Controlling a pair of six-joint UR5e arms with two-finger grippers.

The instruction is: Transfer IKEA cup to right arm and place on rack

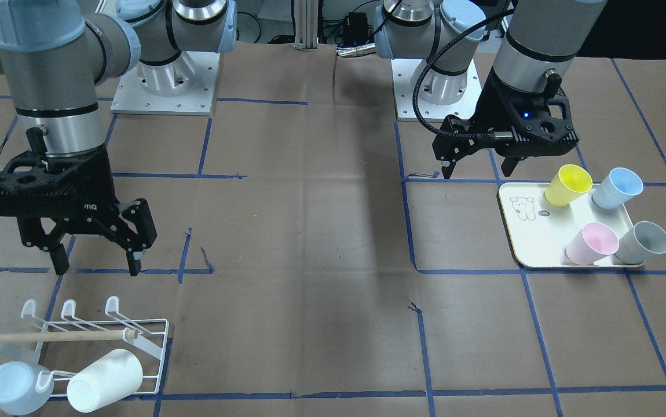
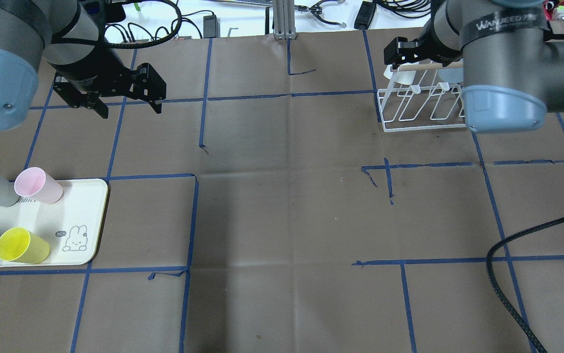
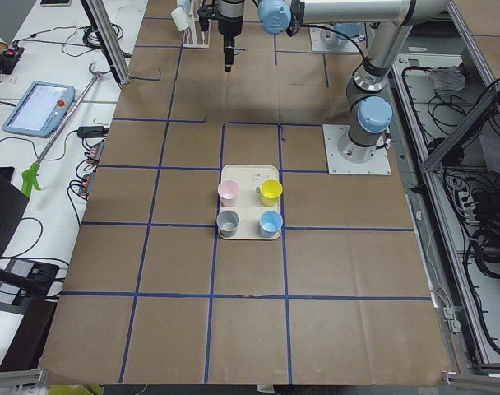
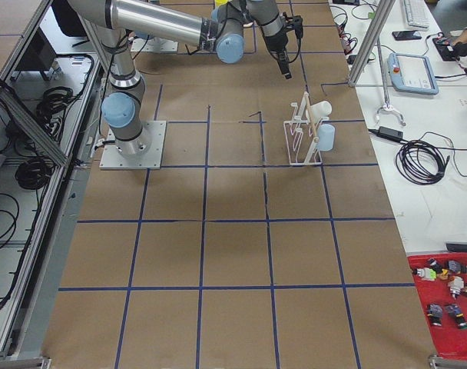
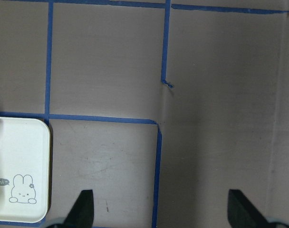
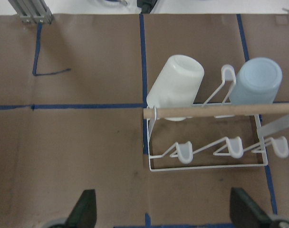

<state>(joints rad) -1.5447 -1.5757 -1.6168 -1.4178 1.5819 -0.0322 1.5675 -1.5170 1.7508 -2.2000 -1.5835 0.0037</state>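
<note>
Four cups stand on a cream tray (image 1: 533, 243): yellow (image 1: 567, 184), blue (image 1: 617, 188), pink (image 1: 591, 243) and grey (image 1: 643, 242). My left gripper (image 1: 478, 172) is open and empty, hovering just behind the tray; the left wrist view shows its fingertips (image 5: 82, 209) wide apart over bare paper. The white wire rack (image 1: 147, 341) with its wooden handle (image 1: 49, 336) holds a white cup (image 1: 104, 379) and a pale blue cup (image 1: 14, 387). My right gripper (image 1: 98, 267) is open and empty above the table just behind the rack (image 6: 206, 161).
The table is covered in brown paper with a blue tape grid. The arm bases (image 1: 165, 81) stand at the robot's side. A black cable (image 2: 507, 274) lies on the table on my right side. The tray shows a rabbit drawing (image 2: 77, 240).
</note>
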